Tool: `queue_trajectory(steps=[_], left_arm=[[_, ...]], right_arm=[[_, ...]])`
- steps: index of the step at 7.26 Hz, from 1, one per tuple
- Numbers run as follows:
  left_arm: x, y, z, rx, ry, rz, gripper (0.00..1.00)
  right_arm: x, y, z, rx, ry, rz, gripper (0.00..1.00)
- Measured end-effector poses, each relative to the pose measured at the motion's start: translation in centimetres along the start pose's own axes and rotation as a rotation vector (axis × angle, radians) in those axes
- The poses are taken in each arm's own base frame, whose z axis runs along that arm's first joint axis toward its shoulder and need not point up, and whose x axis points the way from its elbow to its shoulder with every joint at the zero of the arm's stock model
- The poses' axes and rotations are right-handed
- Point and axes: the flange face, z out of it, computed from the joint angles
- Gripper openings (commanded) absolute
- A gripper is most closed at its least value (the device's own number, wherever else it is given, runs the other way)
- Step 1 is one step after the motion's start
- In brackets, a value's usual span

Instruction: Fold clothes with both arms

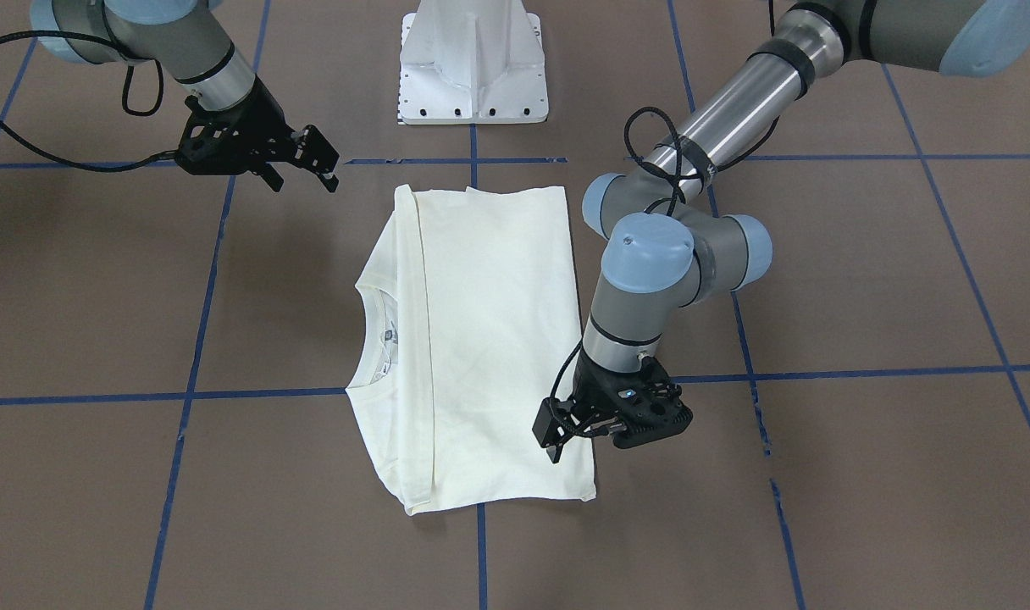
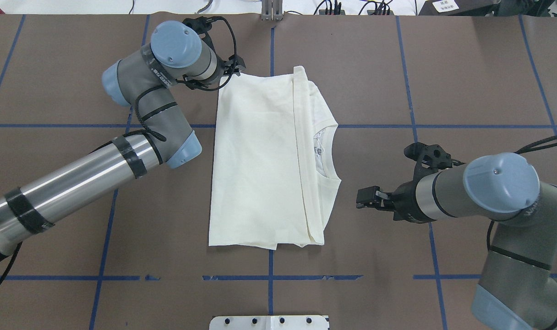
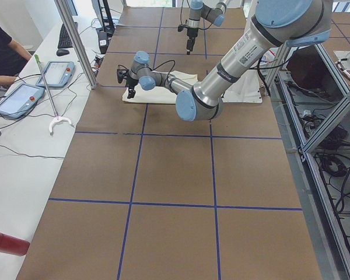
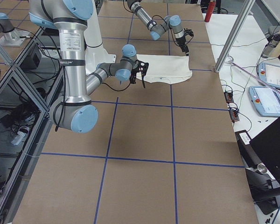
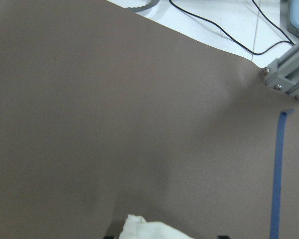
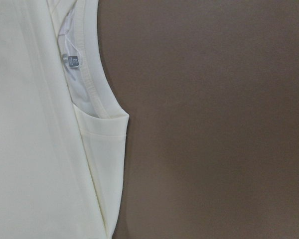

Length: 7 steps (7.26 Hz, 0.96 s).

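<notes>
1. Already the T-shirt (image 2: 260,160) lies folded into a flat rectangle, plain side up; another fold likely remains.
2. Left gripper (image 1: 556,440): jaws seemingly apart around a shirt corner, no firm hold evident.
3. Right gripper (image 1: 305,180): spread, empty, with the collar just ahead.

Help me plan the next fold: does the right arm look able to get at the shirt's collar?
Probably yes. The right tool hangs just beside the shirt on its neck side, with only bare table between it and the collar.
</notes>
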Motion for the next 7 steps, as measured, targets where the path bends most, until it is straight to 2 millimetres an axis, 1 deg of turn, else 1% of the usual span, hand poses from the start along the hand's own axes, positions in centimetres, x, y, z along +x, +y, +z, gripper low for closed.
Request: queue_trajectory(steps=[1, 2, 3, 4, 5, 6, 7], left_arm=[[-1.6, 1.3, -3.1, -0.015, 0.002, 0.036, 1.00], [-3.3, 2.8, -7.2, -0.033, 0.007, 0.067, 1.00], [-4.4, 4.6, -12.4, -0.068, 0.016, 0.087, 1.00], [-4.8, 6.6, -17.4, -0.107, 0.029, 0.102, 1.00], [-5.0, 8.2, -20.2, -0.135, 0.033, 0.113, 1.00], [-5.1, 9.1, -21.1, -0.149, 0.031, 0.118, 1.00], [-5.3, 9.4, -21.4, -0.155, 0.028, 0.120, 1.00]], right_arm=[[-3.6, 0.3, 1.1, 0.004, 0.064, -0.019, 1.00], [-7.4, 1.1, 2.7, 0.023, 0.128, -0.048, 1.00], [-10.2, 2.4, 4.6, 0.042, 0.178, -0.086, 1.00], [-11.8, 3.7, 6.7, 0.047, 0.219, -0.139, 1.00], [-12.5, 5.0, 8.4, 0.036, 0.251, -0.203, 1.00], [-12.7, 5.9, 9.5, 0.021, 0.277, -0.249, 1.00], [-12.9, 6.4, 10.2, 0.006, 0.308, -0.280, 1.00]])
